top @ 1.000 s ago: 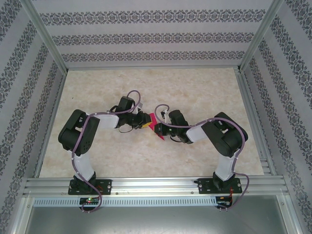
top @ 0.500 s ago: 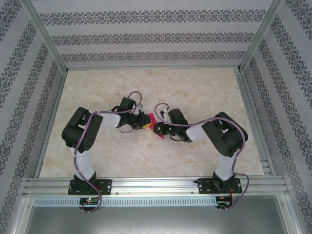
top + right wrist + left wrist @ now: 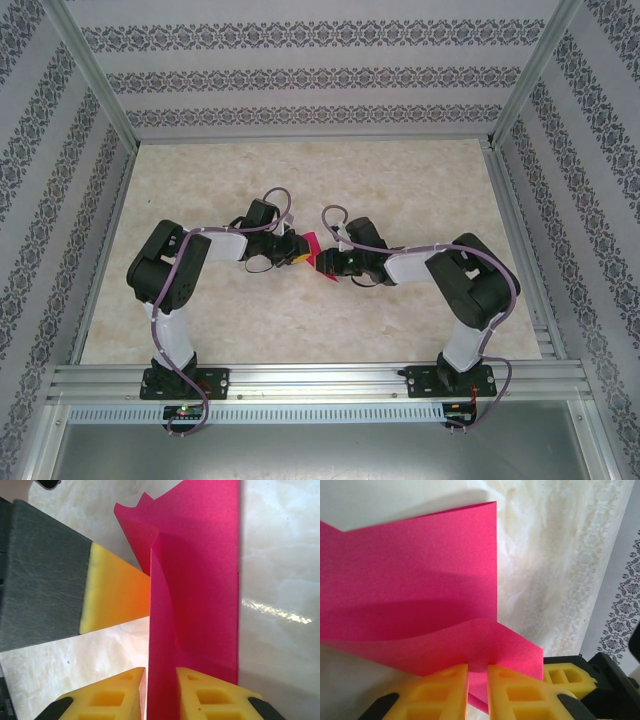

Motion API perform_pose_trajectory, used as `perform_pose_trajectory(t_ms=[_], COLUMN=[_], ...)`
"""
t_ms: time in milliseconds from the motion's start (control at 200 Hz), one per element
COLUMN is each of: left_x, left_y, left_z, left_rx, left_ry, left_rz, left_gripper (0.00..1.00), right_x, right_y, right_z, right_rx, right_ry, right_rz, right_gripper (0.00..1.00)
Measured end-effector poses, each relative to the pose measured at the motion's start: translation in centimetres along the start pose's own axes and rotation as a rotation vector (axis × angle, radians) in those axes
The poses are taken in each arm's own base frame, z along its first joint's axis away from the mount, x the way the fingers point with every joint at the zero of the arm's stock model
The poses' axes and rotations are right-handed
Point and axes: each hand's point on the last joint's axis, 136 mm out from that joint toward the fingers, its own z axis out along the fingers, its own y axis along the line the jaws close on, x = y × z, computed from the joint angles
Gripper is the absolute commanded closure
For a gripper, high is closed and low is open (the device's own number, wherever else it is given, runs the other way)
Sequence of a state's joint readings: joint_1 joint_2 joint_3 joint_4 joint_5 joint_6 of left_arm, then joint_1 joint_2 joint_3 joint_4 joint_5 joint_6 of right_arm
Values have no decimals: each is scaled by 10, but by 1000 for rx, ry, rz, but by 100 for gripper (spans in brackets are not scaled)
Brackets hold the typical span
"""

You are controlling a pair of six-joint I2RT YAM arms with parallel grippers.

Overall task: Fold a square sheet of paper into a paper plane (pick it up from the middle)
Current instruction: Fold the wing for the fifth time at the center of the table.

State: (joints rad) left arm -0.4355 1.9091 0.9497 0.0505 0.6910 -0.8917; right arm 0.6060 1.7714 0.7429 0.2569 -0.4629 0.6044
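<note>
The thin magenta-pink square sheet of paper [image 3: 312, 243], part-folded, stands at the middle of the pale bench [image 3: 400, 180]. The left pincer [image 3: 478, 669] clamps its fold. The right pincer [image 3: 161, 672] straddles an edge, grip unclear. Best to hold the left side firm and align the edges before creasing.

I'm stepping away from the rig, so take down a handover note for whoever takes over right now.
Left claw: closed on an edge of the pink sheet.
Right claw: sheet passes between its fingers; grip unclear.
Sheet: middle of the table, between both claws, bent into overlapping layers.
Done: at least one fold started.
Left: no dart shape yet; finish the folds.
</note>
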Motion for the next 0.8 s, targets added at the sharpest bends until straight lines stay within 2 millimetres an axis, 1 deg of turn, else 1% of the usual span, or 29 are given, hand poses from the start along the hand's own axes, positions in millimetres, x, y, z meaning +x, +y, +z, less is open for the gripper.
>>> perform_pose_trajectory(t_ms=[265,460,669,804], left_x=[1,2,3,3], left_y=[4,4,3,2], left_z=[2,2,2,1], left_rx=[-9,-11,-5,-3], left_ry=[7,9,16,18], left_rz=[-7,-7,-6,-3], left_gripper=[82,82,81,81], right_x=[7,10,16,17], right_y=[-3,-5,-11,-12], right_z=[-3,-3,1,2], right_rx=[25,33,46,48], right_ry=[41,53,72,79], right_rz=[24,31,43,43], right_gripper=[85,87,87,82])
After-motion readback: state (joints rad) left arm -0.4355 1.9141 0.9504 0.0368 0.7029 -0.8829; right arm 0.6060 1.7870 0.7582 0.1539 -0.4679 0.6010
